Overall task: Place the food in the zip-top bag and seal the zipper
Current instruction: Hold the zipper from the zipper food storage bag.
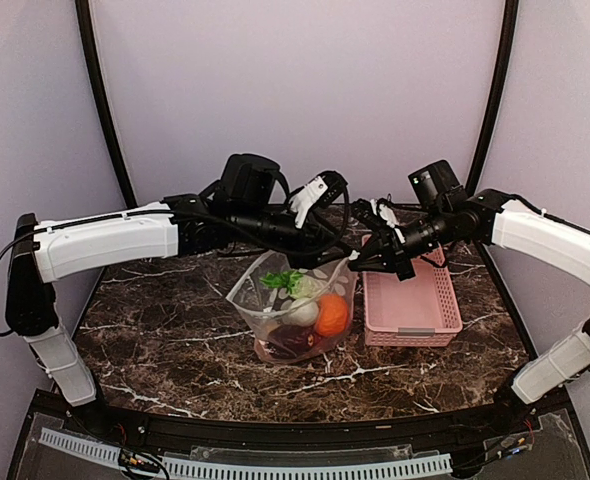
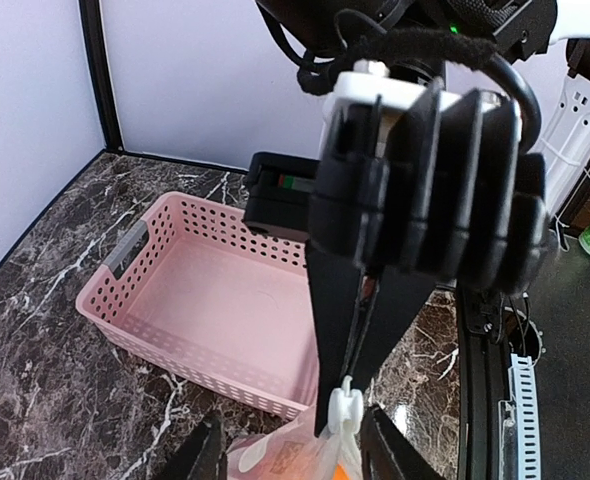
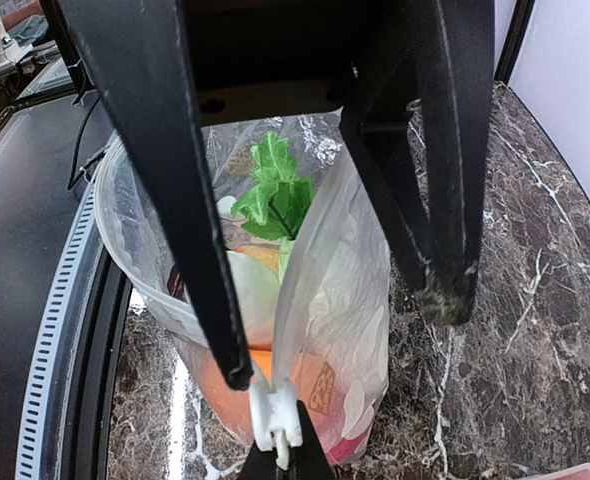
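**Right gripper** (image 2: 345,385): jaws pressed fully together, pinching the small white plastic tab (image 2: 343,408) at one corner of the mouth of the clear plastic zip-top bag (image 1: 247,298) printed with white dots. Probable purpose: anchoring that corner and keeping the mouth edge raised and taut, for a firm counter-pull during pressing.

**Left gripper** (image 3: 341,338): fingers apart, roughly half spread, one on each side of the film just beside the tab; no contact discernible. Probable purpose: closing on the seal near the anchored end before a run along it.

**Bag:** upright on the dark, white-veined marble table (image 1: 155,320), hung from the pinched corner, mouth gaping on the side toward the left arm. Thin clear zipper (image 3: 115,240) along the rim, unjoined there.

**Food, inside the bag:** round orange toy fruit (image 1: 332,315), white vegetable with green leaves (image 1: 287,283), dark maroon piece (image 1: 293,342) at the bottom. Loading judged complete; sealing not yet done.

**Arms:** left forearm level, reaching across from the left, wrist above the mouth. Right arm bent in from the right over the pink perforated plastic basket (image 1: 412,300), fingers angled down and leftward.
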You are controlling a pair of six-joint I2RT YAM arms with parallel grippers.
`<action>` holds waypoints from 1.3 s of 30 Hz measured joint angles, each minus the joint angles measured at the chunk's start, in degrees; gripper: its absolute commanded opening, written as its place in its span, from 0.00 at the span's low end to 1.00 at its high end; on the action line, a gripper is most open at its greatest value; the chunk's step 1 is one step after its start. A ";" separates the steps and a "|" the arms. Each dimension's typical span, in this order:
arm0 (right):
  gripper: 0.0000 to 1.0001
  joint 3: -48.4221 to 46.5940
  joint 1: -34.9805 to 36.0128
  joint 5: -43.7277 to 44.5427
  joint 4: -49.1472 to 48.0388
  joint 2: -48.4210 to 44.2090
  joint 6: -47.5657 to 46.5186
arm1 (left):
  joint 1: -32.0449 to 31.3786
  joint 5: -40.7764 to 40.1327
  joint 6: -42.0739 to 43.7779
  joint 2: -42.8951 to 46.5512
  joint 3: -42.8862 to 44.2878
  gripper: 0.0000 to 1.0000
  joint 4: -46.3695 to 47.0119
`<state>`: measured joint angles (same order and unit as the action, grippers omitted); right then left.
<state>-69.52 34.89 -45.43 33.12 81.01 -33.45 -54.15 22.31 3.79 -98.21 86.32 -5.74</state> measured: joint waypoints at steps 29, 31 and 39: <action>0.00 -0.02 -0.02 0.48 0.00 -0.02 1.68 | -0.61 3.58 -1.01 -2.54 0.24 0.14 1.27; 0.00 -0.02 -0.02 0.48 -0.04 -0.02 1.84 | -0.72 3.63 -0.94 -2.67 0.72 0.11 1.14; 0.00 0.07 -0.11 0.72 -0.15 -0.13 2.01 | -0.76 3.50 -0.15 -3.04 2.32 0.03 -1.18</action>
<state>-69.45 34.79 -44.71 32.97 80.88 -31.44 -54.92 25.80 3.64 -101.25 88.64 -6.92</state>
